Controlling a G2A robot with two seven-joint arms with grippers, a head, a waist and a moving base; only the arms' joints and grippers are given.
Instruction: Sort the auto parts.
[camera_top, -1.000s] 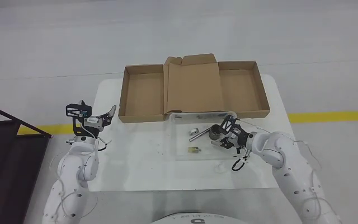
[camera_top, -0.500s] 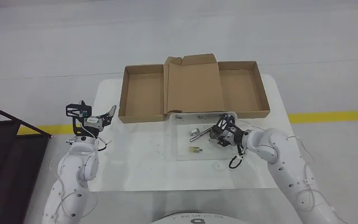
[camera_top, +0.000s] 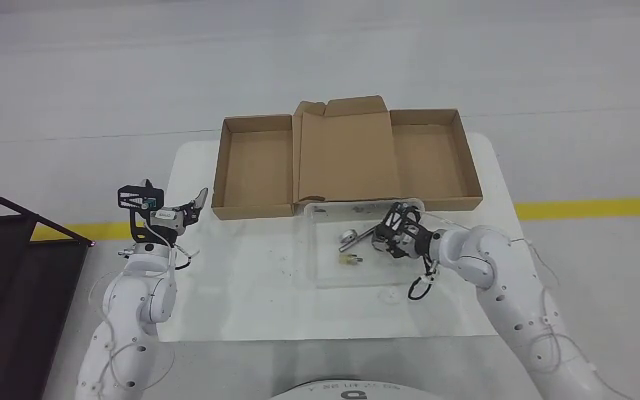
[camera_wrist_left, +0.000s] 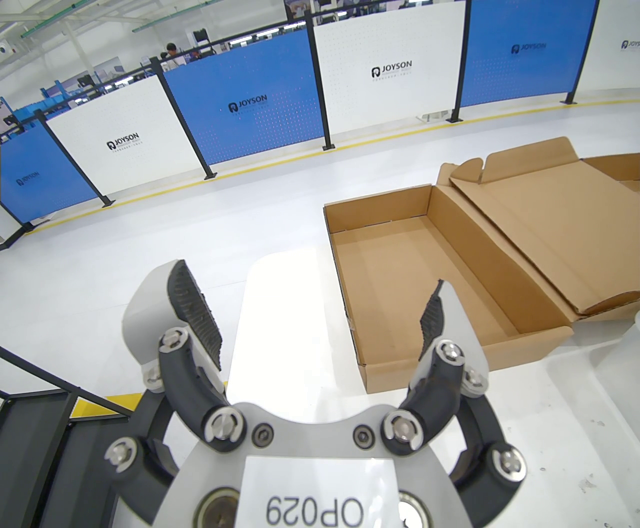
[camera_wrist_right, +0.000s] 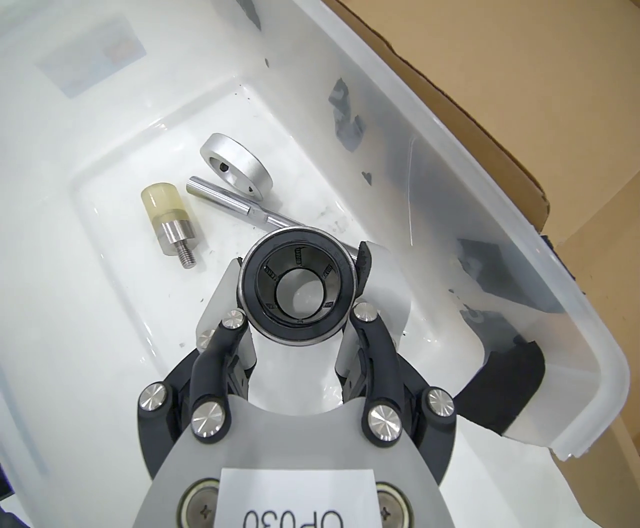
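Linear bearing (camera_wrist_right: 298, 291) held by right fingers (camera_wrist_right: 366, 264) on its round wall: could slip, or drag steel shaft (camera_wrist_right: 235, 200) on lift. Left fingers (camera_wrist_left: 192, 310) wide.

The box (camera_top: 255, 170) is brown, the bin (camera_wrist_right: 500, 225) translucent white, the bearing (camera_wrist_right: 255, 300) black.

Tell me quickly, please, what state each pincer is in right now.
Left pincer: open, holding nothing.
Right pincer: closed on the black-and-steel cylindrical bearing, inside the translucent white plastic bin.
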